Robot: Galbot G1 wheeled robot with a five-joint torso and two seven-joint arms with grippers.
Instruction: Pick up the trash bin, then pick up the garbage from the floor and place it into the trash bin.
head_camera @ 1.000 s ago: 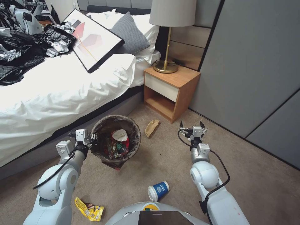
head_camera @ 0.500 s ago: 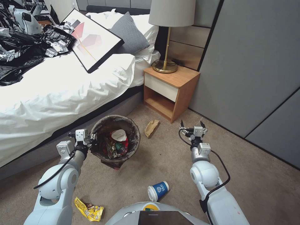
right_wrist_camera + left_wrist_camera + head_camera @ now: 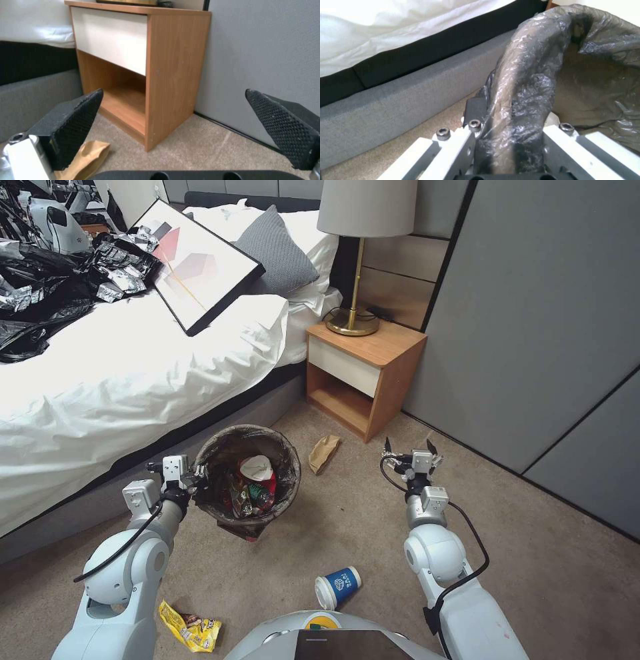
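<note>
Meanwhile left pincer [image 3: 197, 481] clamps trash bin [image 3: 248, 480] rim beside bed [image 3: 133, 380].

Dark brown-blk bag on trash bin [image 3: 227, 443]; blue-wht cup [image 3: 338, 586]; yellow wrapper [image 3: 190, 627]; beige floor [image 3: 533, 580].

Very little changed over the last second. The left gripper [image 3: 198, 480], clamped on the bag-lined rim of the trash bin [image 3: 283, 447], stayed where it was, and so did the bin. The right gripper [image 3: 408, 449], jaws spread wide, stayed still above the floor [image 3: 533, 580]. The right arm's elbow shifted left by a small amount.
</note>
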